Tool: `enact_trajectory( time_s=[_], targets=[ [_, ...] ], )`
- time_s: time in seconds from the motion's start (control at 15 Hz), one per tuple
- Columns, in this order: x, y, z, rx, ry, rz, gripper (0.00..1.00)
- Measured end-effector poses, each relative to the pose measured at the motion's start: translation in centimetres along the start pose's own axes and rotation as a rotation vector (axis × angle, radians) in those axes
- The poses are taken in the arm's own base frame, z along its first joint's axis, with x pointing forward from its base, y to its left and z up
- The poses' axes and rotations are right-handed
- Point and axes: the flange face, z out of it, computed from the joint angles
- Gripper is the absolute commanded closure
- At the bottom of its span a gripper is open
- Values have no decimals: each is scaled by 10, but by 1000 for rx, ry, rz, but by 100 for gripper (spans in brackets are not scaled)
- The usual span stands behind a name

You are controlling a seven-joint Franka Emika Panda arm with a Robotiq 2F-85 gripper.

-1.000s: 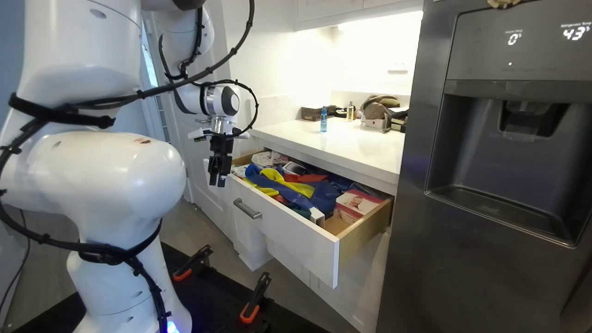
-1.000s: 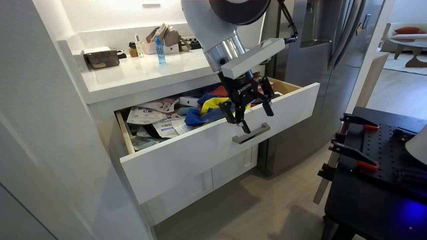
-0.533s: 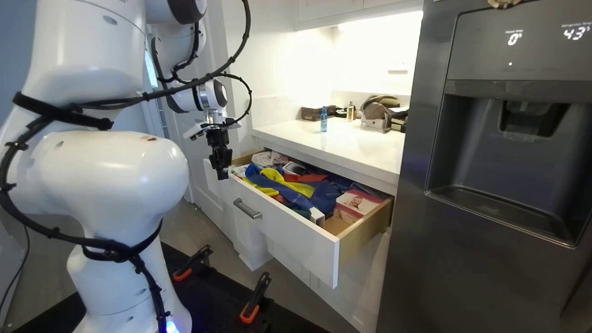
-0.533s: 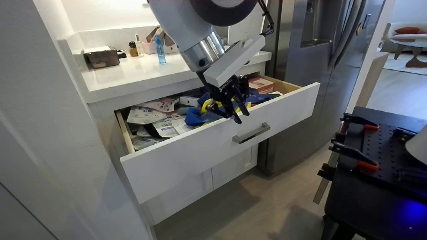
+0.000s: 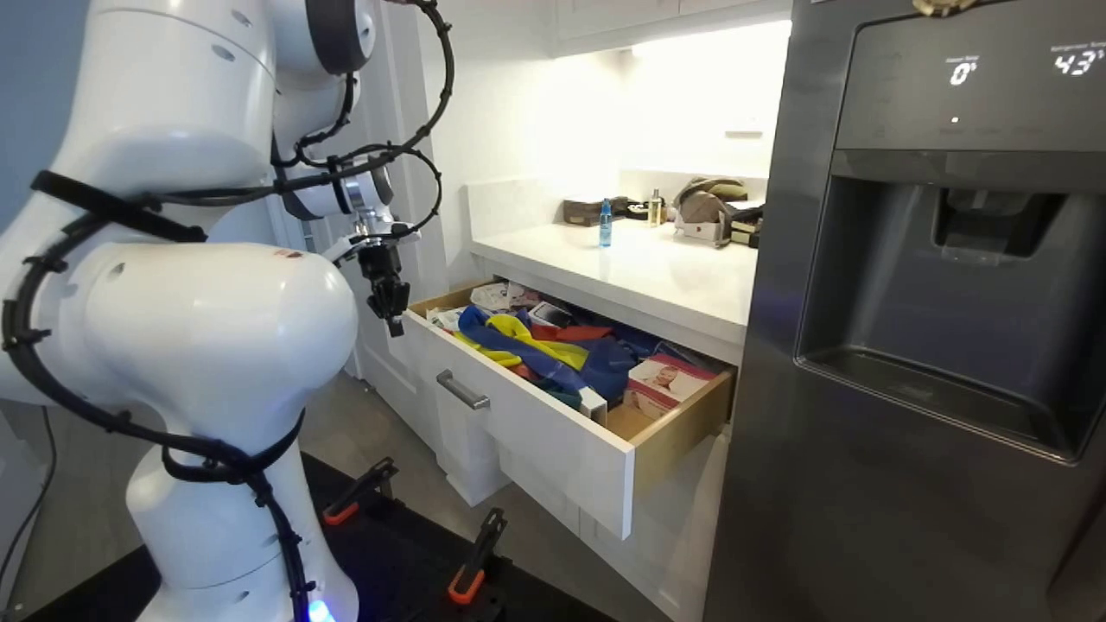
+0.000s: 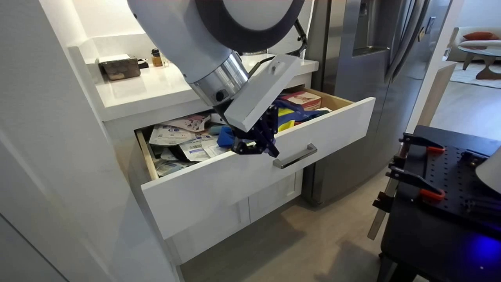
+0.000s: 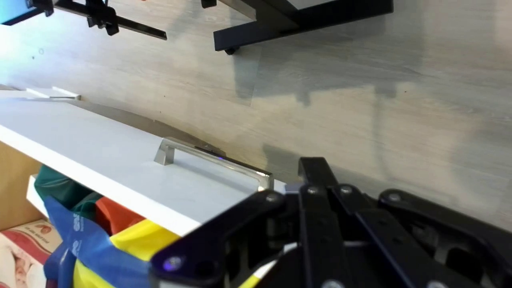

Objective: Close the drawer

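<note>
- White drawer (image 6: 235, 188) pulled out under front edge of worktop (image 6: 150, 88).
- Tool (image 6: 273, 152): jaws tog., nr drawer's top edge; contact unclear.
- Floor (image 6: 309, 239) betw. drawer & black stand (image 6: 422, 231).
- Fridge (image 5: 907, 328) by worktop's side edge.

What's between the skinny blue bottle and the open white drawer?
Shiny white countertop, in an exterior view: the slim blue bottle stands on it, the wide, flat-fronted white drawer sticks out below its edge.

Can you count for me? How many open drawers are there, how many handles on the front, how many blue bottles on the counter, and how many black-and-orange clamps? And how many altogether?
Open drawer: 1
Metal bar handle on its front: 1
Blue bottle: 1
Black-and-orange clamps: 2
Total: 5
</note>
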Motion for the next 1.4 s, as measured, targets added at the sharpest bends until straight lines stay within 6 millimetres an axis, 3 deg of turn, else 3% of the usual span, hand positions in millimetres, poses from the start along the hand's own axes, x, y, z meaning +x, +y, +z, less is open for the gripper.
enact_trajectory(
  time_s=[0.27, 0.73, 1.07, 1.4],
  targets=[
    [18, 2, 21, -13, -25, 24, 100],
    [69, 29, 55, -2, -74, 95, 100],
    [100, 42, 64, 8, -80, 125, 100],
    [129, 71, 75, 11, -89, 190, 100]
  ],
)
